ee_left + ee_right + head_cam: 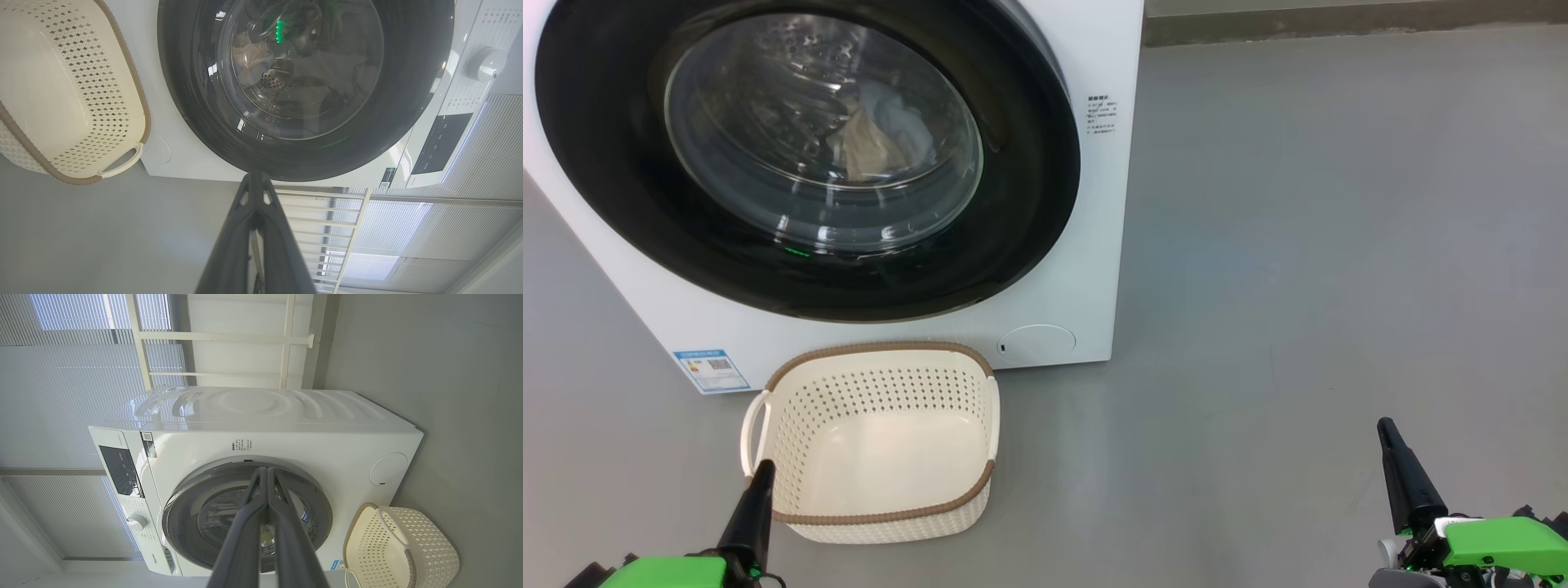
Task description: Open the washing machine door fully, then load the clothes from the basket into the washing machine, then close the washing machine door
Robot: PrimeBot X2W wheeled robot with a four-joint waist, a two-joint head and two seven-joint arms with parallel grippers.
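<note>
The white washing machine (1086, 269) stands ahead on the grey floor, its black-rimmed round door (1029, 204) flat against the front. Behind the glass lie the clothes (874, 139), cream-beige and light blue, in the steel drum. The cream basket (882, 514) with a brown rim sits on the floor below the door, and nothing lies in it. My left gripper (764, 469) is shut with nothing in it, its tip at the basket's near left corner. My right gripper (1387, 429) is shut with nothing in it, over bare floor far to the right. The wrist views show the door (196, 98) (184, 514) and basket (81, 102) (429, 543).
Grey floor (1298, 245) spreads wide to the machine's right. A round white hatch (1037, 343) sits low on the machine's front, with a blue label (711, 369) at the lower left. Window blinds (61, 396) and a white frame stand behind the machine.
</note>
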